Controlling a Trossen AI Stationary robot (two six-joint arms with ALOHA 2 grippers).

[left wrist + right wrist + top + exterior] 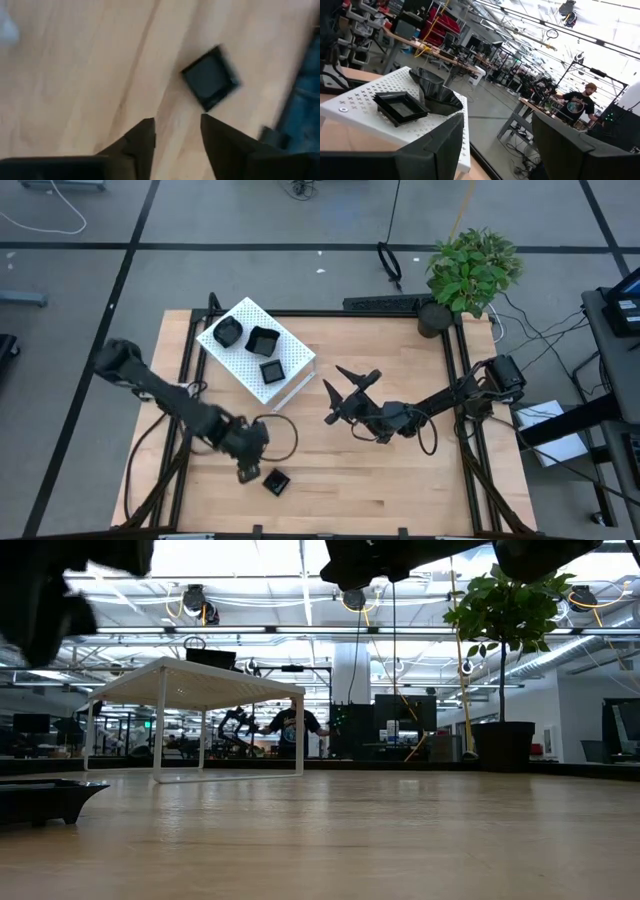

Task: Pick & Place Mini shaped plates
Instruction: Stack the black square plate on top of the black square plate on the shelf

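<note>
Just beyond the left gripper's [177,132] parted, empty jaws lies a square mini plate [210,77].

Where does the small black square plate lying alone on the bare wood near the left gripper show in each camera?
High view: small glossy black square plate on the wooden table, near edge, just beside the left gripper.
Low view: its dark rim at far left.
Left wrist view: the plate on bare wood beyond the open fingers.
Right wrist view: not in it.
Shared landmark: the white perforated stand, also in low and right wrist views.
</note>
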